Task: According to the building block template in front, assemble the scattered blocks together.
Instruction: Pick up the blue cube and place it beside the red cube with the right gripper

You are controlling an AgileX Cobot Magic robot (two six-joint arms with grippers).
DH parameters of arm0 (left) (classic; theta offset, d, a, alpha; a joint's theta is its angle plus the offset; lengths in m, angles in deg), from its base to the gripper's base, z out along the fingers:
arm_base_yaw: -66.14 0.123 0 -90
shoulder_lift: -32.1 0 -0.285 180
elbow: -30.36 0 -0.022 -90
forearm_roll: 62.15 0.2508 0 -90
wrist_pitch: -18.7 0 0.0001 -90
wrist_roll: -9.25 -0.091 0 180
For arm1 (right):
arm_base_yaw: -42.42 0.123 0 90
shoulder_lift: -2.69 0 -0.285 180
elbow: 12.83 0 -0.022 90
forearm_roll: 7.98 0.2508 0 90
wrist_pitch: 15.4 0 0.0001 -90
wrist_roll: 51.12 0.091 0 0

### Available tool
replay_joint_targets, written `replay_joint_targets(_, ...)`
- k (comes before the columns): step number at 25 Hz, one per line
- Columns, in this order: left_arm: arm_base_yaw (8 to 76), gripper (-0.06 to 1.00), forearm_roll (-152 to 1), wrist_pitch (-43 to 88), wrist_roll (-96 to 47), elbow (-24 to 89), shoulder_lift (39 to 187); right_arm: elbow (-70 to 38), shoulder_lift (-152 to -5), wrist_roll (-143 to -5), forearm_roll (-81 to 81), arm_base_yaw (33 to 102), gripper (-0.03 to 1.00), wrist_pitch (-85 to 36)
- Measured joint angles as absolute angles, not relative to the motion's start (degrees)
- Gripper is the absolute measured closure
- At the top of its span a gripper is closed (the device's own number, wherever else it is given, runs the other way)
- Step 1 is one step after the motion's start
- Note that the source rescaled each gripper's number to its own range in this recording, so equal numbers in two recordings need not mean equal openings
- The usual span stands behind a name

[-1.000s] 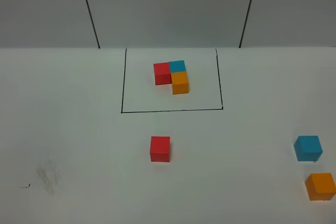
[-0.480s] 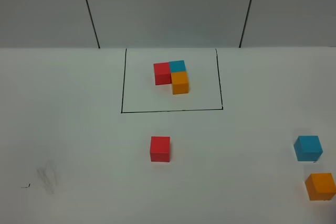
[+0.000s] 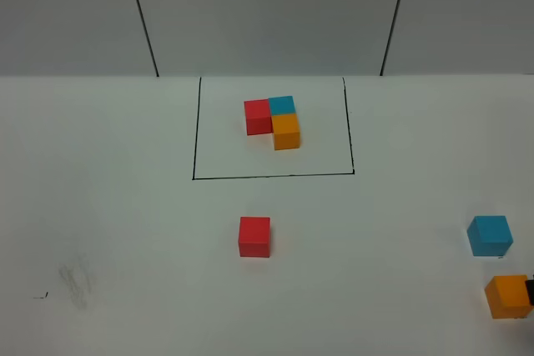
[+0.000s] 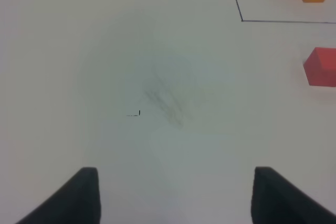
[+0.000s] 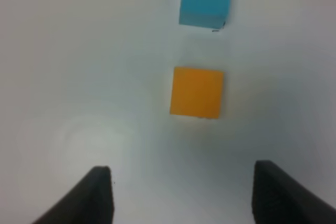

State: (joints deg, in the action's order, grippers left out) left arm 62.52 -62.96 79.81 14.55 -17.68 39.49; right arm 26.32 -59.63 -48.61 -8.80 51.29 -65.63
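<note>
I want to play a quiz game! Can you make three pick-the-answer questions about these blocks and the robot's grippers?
1. Where is the loose red cube, compared with the black frame?
A) inside it B) outside it, nearer the camera C) on its line
2. How many cubes are there altogether?
A) three B) four C) six
3. What is the right gripper doing?
A) open, holding nothing B) squeezing a cube C) shut, empty

Answers: B, it lies beyond the frame's near line; C, three framed, three loose; A, jaws apart, loose orange cube ahead untouched.
</note>
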Motion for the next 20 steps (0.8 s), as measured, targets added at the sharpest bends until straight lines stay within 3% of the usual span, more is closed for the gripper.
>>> replay_joint_targets(20, 62.5, -0.03, -63.0, 79.8, 14.5, -17.7, 39.5, 20.5, -63.1, -49.0, -10.8, 51.3, 0.73, -68.2)
